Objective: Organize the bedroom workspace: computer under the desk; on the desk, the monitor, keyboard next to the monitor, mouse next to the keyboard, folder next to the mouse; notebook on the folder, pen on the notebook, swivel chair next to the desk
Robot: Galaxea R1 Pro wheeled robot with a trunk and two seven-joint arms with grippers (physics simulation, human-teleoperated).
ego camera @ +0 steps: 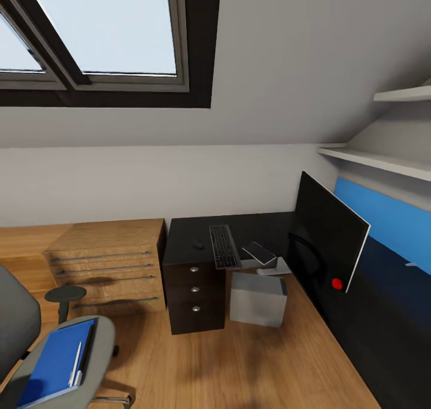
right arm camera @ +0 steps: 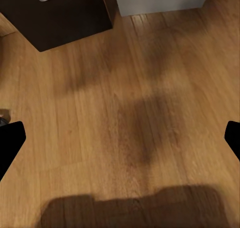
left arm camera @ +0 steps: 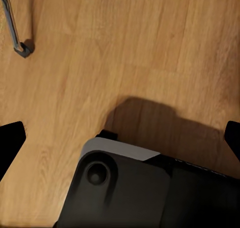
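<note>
Bright blue folder, black desk, light grey computer, wood-grain floor.

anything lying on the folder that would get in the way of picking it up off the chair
Yes. The white pen lies on top of the blue folder, along its edge nearest the desk, as the folder rests on the swivel chair seat. Nothing else visible sits on it.

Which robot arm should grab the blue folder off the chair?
Probably the left. The folder lies on the swivel chair at the head view's lower left, the left arm's side; both tools hang open over bare floor.
</note>
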